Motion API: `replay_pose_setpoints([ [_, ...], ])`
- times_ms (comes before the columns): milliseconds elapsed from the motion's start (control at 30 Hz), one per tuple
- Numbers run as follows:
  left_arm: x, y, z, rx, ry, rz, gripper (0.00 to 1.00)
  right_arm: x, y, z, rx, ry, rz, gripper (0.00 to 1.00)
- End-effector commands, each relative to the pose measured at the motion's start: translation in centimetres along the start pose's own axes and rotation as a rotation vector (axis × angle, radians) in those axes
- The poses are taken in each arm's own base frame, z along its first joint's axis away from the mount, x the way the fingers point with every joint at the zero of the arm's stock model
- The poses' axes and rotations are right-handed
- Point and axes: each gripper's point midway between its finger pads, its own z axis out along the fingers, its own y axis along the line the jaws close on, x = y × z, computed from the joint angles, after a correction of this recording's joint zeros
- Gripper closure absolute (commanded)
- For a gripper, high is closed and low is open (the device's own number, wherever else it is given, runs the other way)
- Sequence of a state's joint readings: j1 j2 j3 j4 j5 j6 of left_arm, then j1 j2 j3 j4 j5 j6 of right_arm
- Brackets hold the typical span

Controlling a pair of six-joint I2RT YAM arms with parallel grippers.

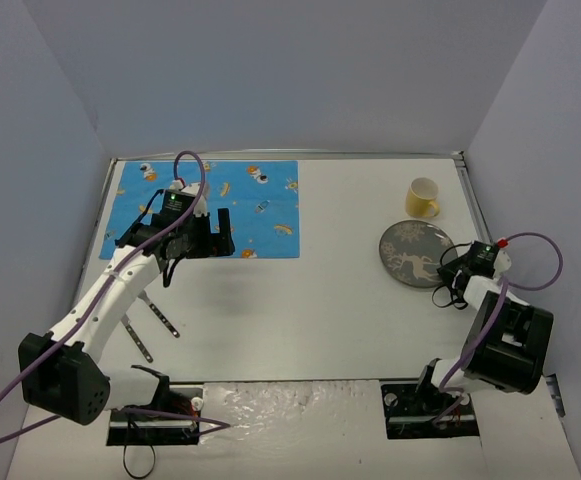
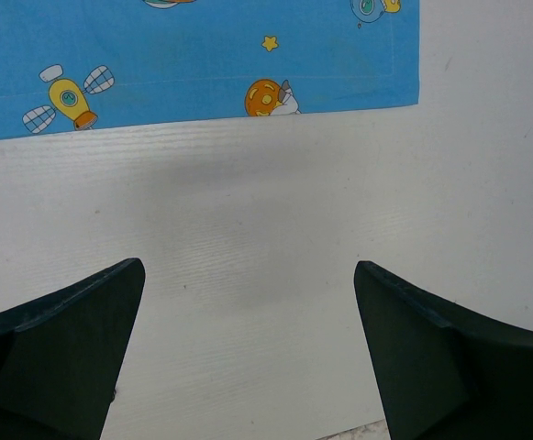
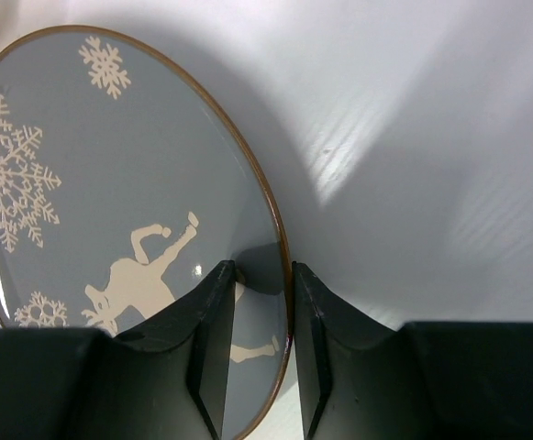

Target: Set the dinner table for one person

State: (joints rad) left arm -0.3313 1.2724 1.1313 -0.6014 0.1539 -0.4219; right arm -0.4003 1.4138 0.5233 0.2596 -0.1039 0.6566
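A grey plate (image 1: 415, 253) with a white reindeer and snowflakes lies flat at the right of the dinner table (image 1: 320, 310). My right gripper (image 1: 448, 272) is low at its near-right edge. In the right wrist view the right gripper (image 3: 263, 268) has closed down astride the plate's (image 3: 110, 183) brown rim: the outer finger is against the rim and the inner finger is over the plate's face. My left gripper (image 1: 222, 232) hovers wide open and empty just below the blue cartoon mat (image 1: 210, 205). The left wrist view shows this gripper (image 2: 249, 264) over bare table, with the mat (image 2: 202, 55) ahead.
A yellow cup (image 1: 423, 198) stands just behind the plate. Two metal utensils (image 1: 150, 325) lie on the table beside the left arm. Grey walls close in the table at the back and both sides.
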Motion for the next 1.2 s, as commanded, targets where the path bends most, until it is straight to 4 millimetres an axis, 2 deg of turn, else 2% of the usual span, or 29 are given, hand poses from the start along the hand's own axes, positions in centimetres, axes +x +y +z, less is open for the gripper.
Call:
replay_pose_setpoints([
  [0, -1.2, -0.1, -0.7, 0.005, -0.056, -0.004, 0.04, 4.6, -0.2, 0.3, 0.021, 0.146, -0.138, 1.00],
  [167, -1.1, 0.0, -0.7, -0.001, -0.055, -0.005, 0.04, 7.7, 2.6, -0.1, -0.054, 0.211, -0.246, 1.00],
  [467, -0.8, 0.1, -0.4, -0.003, -0.048, -0.008, 0.04, 11.1, 6.7, -1.2, -0.206, 0.267, -0.376, 1.00],
  [567, -0.7, 0.1, -0.3, -0.003, -0.047, -0.009, 0.04, 12.0, 8.3, -1.5, -0.294, 0.290, -0.367, 0.99],
  [767, -0.5, 0.0, -0.1, 0.008, -0.045, -0.019, 0.04, 12.7, 9.4, -1.9, -0.385, 0.306, -0.332, 0.67],
  [867, -0.4, -0.1, 0.0, 0.012, -0.042, -0.028, 0.04, 13.0, 9.1, -1.7, -0.400, 0.316, -0.306, 0.58],
  [1000, -0.1, 0.0, 0.1, 0.011, -0.035, -0.035, 0.04, 13.8, 8.7, -1.4, -0.432, 0.363, -0.258, 0.52],
  [1167, -0.1, -0.1, 0.1, 0.016, -0.039, -0.040, 0.04, 14.0, 8.7, -1.1, -0.447, 0.395, -0.215, 0.51],
])
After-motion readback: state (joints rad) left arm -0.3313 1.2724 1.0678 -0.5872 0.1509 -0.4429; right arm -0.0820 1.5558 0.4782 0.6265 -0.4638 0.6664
